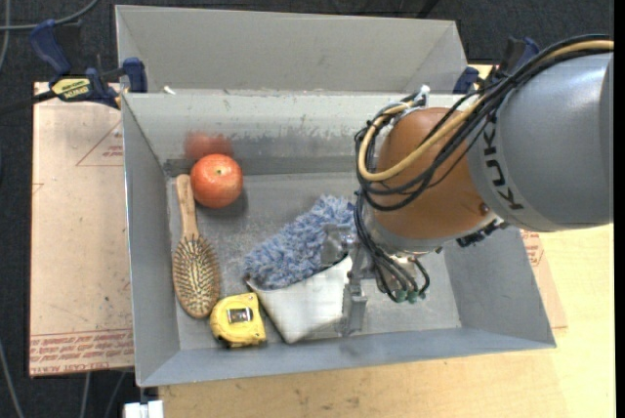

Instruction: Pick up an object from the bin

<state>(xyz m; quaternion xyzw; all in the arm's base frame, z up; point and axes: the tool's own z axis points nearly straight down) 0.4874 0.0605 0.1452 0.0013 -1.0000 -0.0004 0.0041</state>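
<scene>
Bright, even light from above, soft shadows. The apple (216,182) leaves a faint red reflection on the bin (293,138) wall.

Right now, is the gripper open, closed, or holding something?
Gripper: open or closed cannot be told; it is down against the white object, next to the blue cloth.

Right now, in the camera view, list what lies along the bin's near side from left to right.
Wooden hairbrush → yellow tape measure → white folded piece → gripper. The red apple and blue fuzzy cloth lie farther back, overlapping these across, so they are left out.
</scene>
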